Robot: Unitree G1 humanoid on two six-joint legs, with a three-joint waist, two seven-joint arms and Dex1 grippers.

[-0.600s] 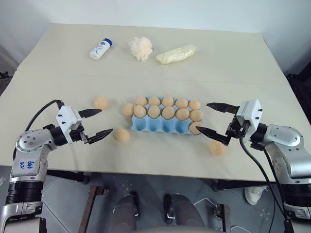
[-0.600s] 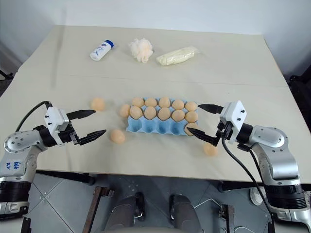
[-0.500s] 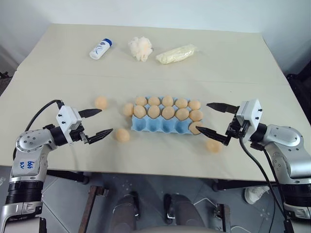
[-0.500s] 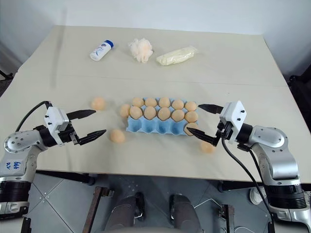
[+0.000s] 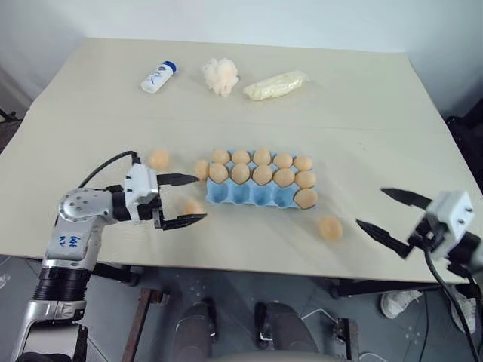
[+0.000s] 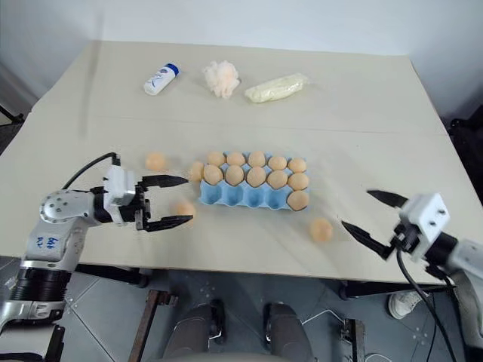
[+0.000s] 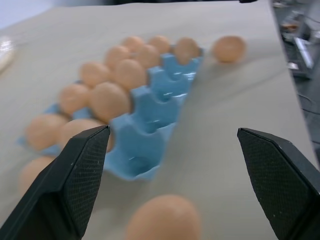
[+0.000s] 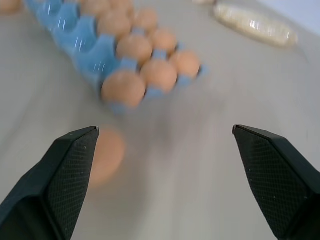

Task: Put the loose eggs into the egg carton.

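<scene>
One wide beige table (image 5: 392, 113) carries the whole scene, with the egg carton (image 5: 249, 194) lying lengthwise near its middle. The pale blue tray holds eleven eggs: five in its far row, five in the middle row and one in the right-hand cup of the near row, while the other four near cups stand bare.

To the carton's left, the left gripper (image 5: 200, 197) hovers low over the tabletop with its two black fingers spread wide, gripping nothing. At the table's near right edge, the right gripper (image 5: 370, 207) is likewise splayed wide and empty, pointing toward the carton from well apart.

Along the far side lie a cream plastic-wrapped packet (image 5: 275, 84), a fluffy cream puff ball (image 5: 219, 75) and a small white bottle with a blue cap (image 5: 158, 76), all well clear of the tray.

Four loose eggs remain outside the cups. The first egg (image 7: 162, 217) rests on the table between the left gripper's spread fingers, touched by neither. The second egg (image 5: 200, 169) sits against the carton's left end. The third egg (image 5: 158, 158) lies farther left, beyond the left gripper. The fourth egg (image 5: 329, 228) rests on bare table just off the carton's near right corner, between the tray and the right gripper.
</scene>
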